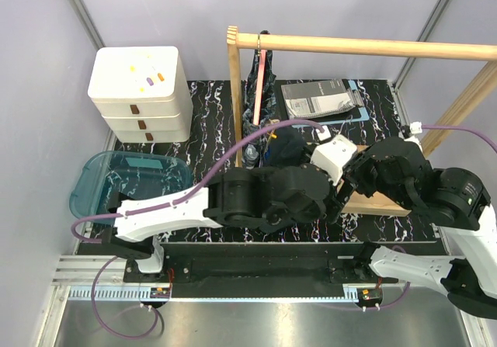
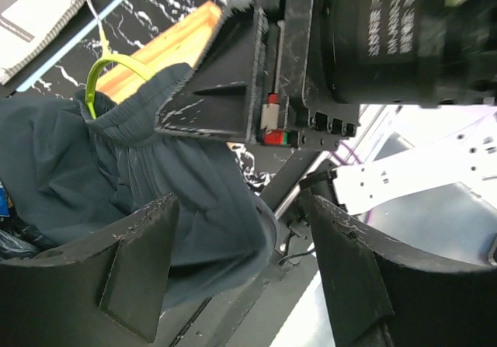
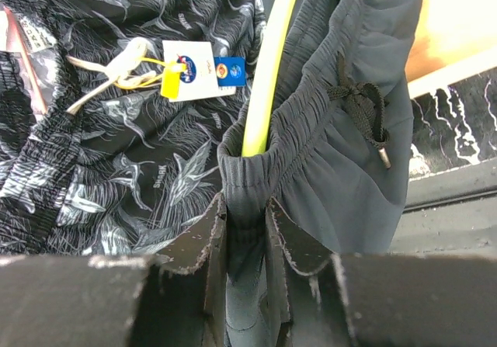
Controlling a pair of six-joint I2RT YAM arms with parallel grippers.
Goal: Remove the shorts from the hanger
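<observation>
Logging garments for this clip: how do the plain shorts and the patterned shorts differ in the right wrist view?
The plain shorts are solid dark grey; the patterned shorts carry a pale print. The right gripper pinches the plain shorts' waistband; the patterned shorts are ungripped. The patterned shorts bear a paper tag; the plain shorts show a drawstring. Both are dark cloth.

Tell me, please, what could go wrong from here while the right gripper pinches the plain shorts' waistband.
The right gripper is shut on the plain shorts just below the yellow-green hanger, which sits inside the waistband; a pull may drag the hanger along.
The pinch holds only a thin fold, which may slip.
The left gripper is open and braces nothing.
</observation>
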